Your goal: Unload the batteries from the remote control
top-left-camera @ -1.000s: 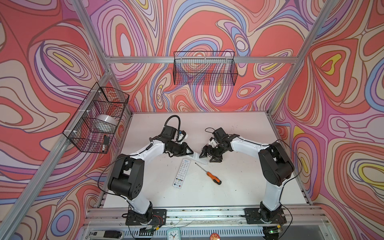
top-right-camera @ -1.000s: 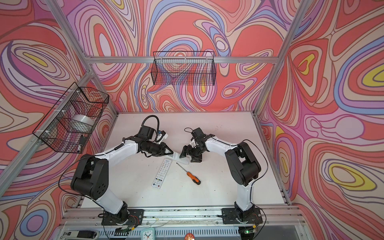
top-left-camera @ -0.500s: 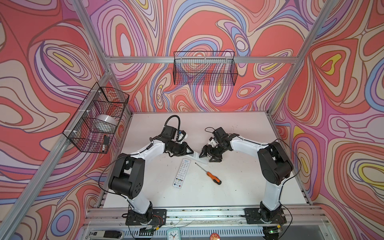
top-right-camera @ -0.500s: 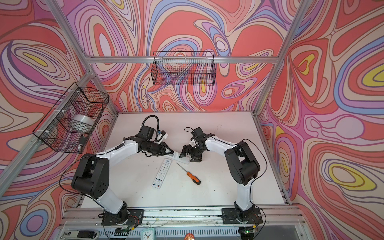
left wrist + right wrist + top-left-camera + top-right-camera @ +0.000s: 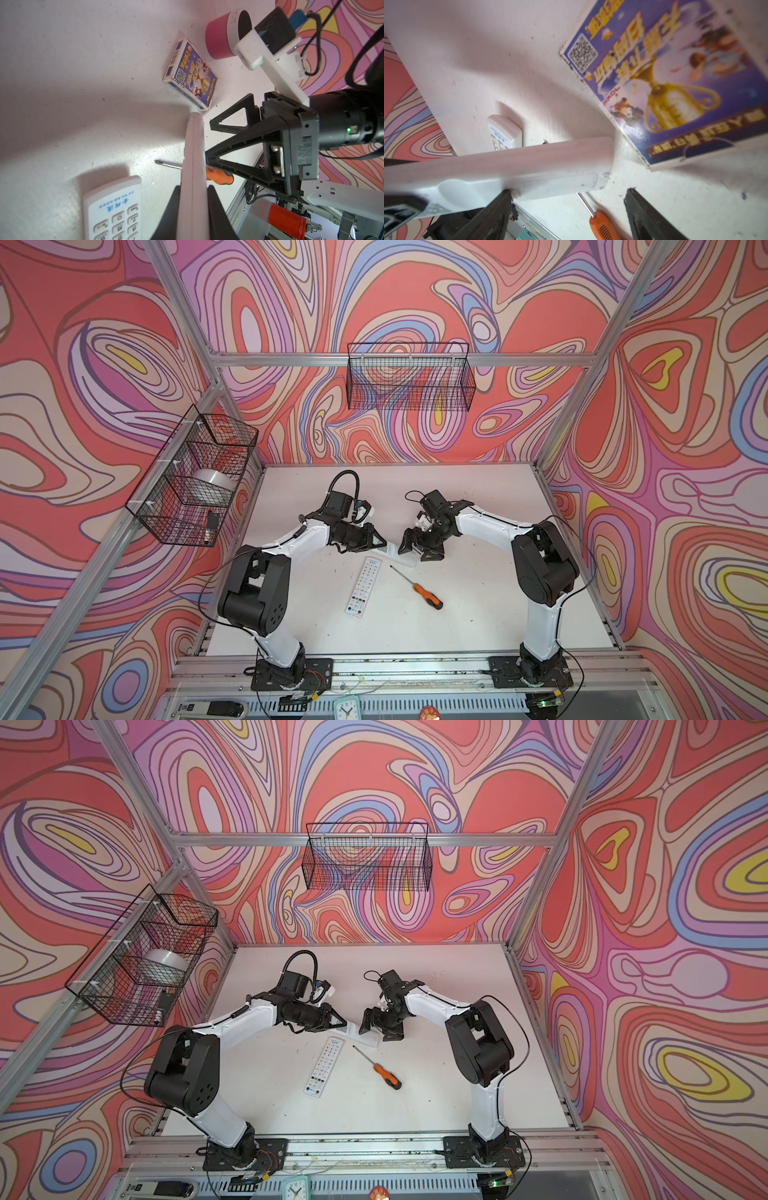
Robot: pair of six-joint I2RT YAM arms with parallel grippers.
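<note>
The front strip of the surface (image 5: 415, 635) is bare. At mid-surface a flat remote (image 5: 363, 587) and a screwdriver (image 5: 415, 587) lie apart. Beyond them the left tool (image 5: 380, 541) is clenched on the held remote (image 5: 194, 155), which is turned on edge. The right tool (image 5: 417, 549) is spread wide, with one finger (image 5: 500, 203) touching the held remote's back. The batteries are hidden. Just beside lie a card box (image 5: 191, 72) and a pink cylinder (image 5: 218, 41). Bare room runs on to the far edge.

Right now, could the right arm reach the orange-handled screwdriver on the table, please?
Probably yes: the right gripper is open and holds nothing, and the screwdriver lies uncovered on the table close by. Only the end of the remote control in the left gripper hangs near.
</note>
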